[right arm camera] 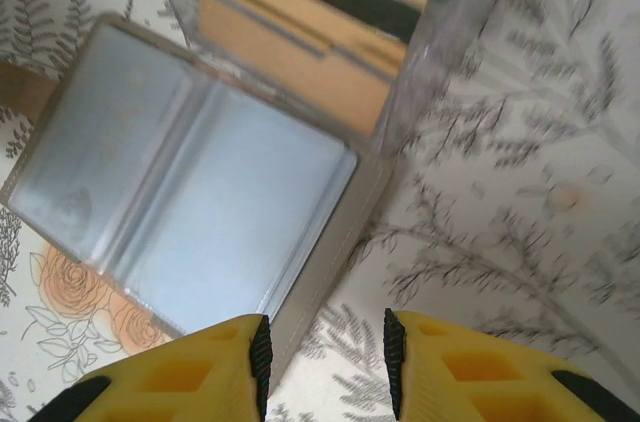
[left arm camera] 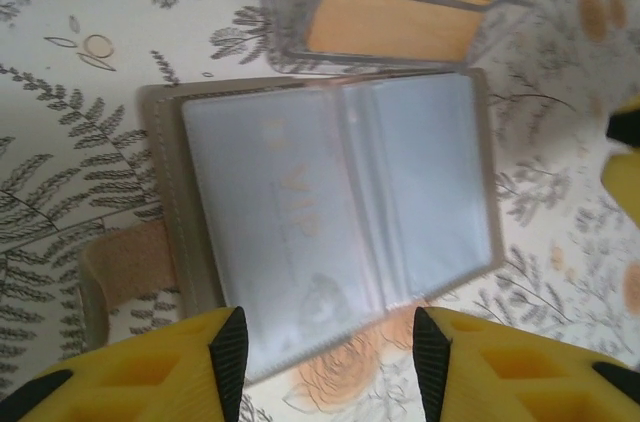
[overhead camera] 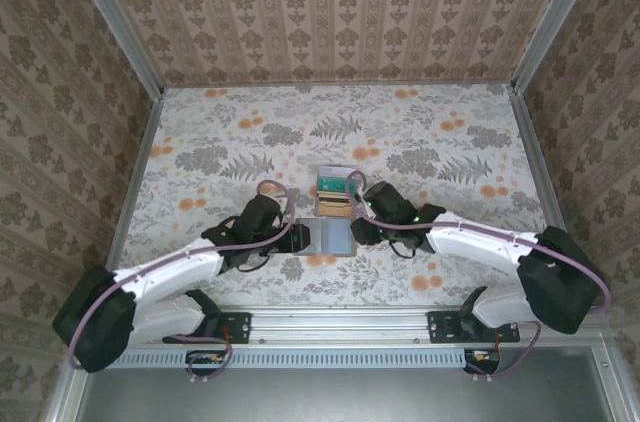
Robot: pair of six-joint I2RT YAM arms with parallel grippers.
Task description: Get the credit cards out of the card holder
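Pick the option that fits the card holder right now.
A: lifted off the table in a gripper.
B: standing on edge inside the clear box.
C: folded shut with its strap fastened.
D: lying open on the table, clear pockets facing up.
D: the card holder lies spread open and flat on the floral table, with its blue-grey clear pockets facing up in both wrist views.
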